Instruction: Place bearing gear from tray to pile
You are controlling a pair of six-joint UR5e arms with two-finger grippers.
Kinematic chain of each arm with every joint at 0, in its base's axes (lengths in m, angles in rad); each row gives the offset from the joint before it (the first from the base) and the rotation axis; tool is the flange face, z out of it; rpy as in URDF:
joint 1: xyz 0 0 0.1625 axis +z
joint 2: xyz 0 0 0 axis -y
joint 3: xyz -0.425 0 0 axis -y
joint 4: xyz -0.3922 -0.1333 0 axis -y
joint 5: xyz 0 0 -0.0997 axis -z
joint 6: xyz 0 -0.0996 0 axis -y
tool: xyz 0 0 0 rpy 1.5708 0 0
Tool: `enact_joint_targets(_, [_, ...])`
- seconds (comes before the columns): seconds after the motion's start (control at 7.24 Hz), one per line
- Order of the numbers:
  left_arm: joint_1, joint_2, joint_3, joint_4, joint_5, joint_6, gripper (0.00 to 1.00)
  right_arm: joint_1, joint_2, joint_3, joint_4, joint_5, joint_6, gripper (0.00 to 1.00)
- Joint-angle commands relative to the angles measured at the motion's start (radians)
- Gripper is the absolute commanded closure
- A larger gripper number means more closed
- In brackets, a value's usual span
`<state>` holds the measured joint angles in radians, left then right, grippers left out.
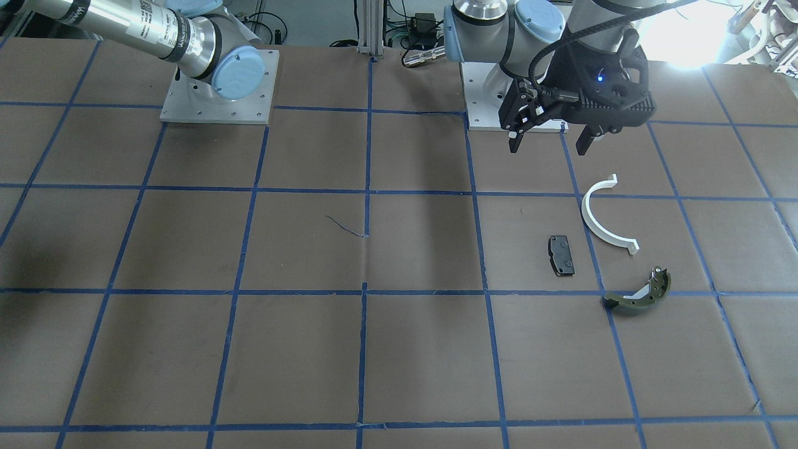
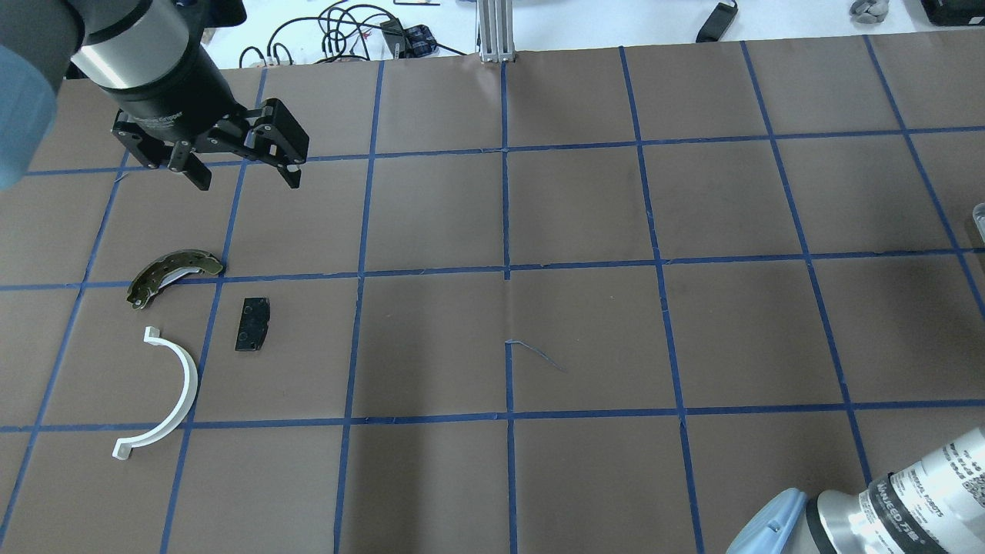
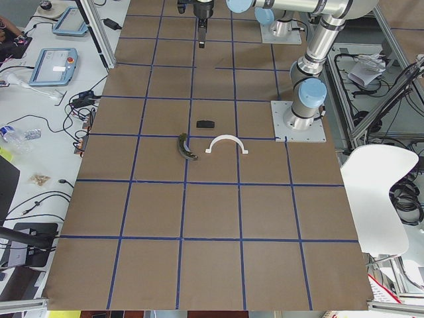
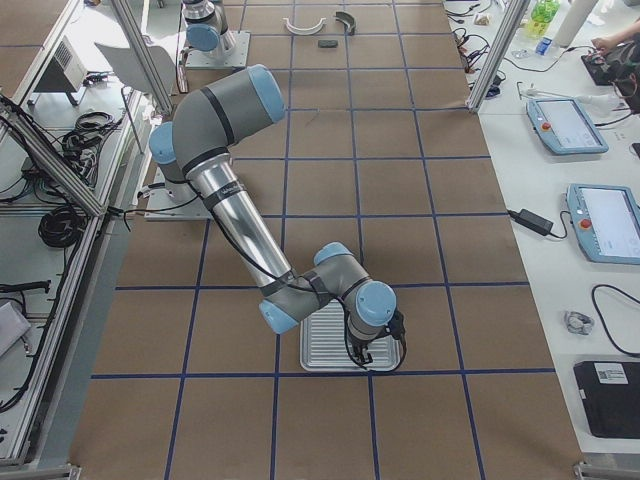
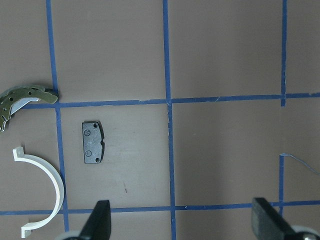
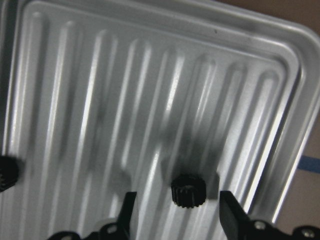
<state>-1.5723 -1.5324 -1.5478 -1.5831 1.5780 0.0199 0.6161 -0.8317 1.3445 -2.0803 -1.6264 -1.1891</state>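
A small black toothed bearing gear (image 6: 188,190) lies on the ribbed silver tray (image 6: 150,75), which also shows in the exterior right view (image 4: 322,350). My right gripper (image 6: 177,215) is open just over the tray, its fingers on either side of the gear. The pile lies far off on the table: a white half-ring (image 2: 187,381), a black pad (image 2: 253,324) and an olive-green shoe (image 2: 173,271). My left gripper (image 2: 245,175) hangs open and empty above the table beyond the pile; it also shows in the front view (image 1: 550,144).
A second dark toothed part (image 6: 6,172) lies at the tray's left edge. Brown table paper carries a blue tape grid, with a loose strand of tape (image 2: 535,354) mid-table. The arm base plates (image 1: 218,93) stand on the robot's side.
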Motion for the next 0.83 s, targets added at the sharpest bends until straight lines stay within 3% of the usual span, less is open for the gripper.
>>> enact_joint_targets(0.0, [0.002,0.000,0.000,0.000,0.000,0.000,0.00,-0.001,0.003,0.001,-0.003,0.010,0.009,0.37])
enact_joint_targets(0.69, [0.002,0.000,0.000,0.000,-0.001,0.000,0.00,0.004,0.002,-0.004,-0.003,0.011,0.028,0.45])
